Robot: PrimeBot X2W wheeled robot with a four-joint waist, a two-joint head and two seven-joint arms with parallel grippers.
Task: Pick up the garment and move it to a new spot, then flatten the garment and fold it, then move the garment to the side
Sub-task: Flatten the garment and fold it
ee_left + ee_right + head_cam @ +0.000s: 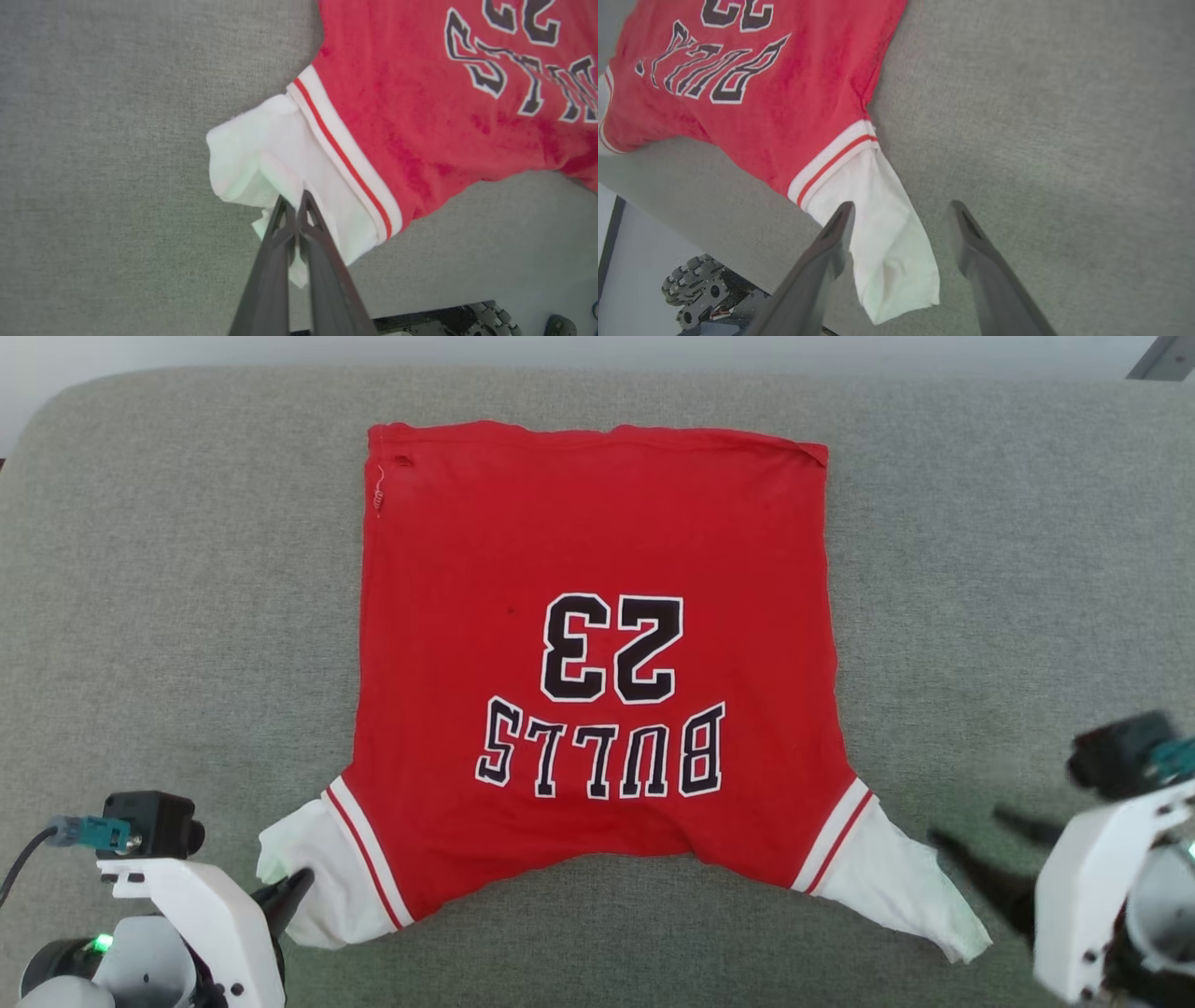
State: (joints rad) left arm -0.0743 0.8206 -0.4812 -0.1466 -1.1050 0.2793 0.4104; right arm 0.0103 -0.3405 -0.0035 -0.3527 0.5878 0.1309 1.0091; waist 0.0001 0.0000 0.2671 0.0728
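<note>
Left gripper: fingers together, clamped on white sleeve of garment, lower left of head view. Right gripper: fingers apart, raised just outside other sleeve, apparently not touching. Garment spread flat, centre of grey cushion. Risk: one-sided pull bunching thin fabric; shallow pinch slipping. Wheeled base below cushion edge, no hindrance.

Plain robot test space: grey fabric-covered pad, pale bare floor.
</note>
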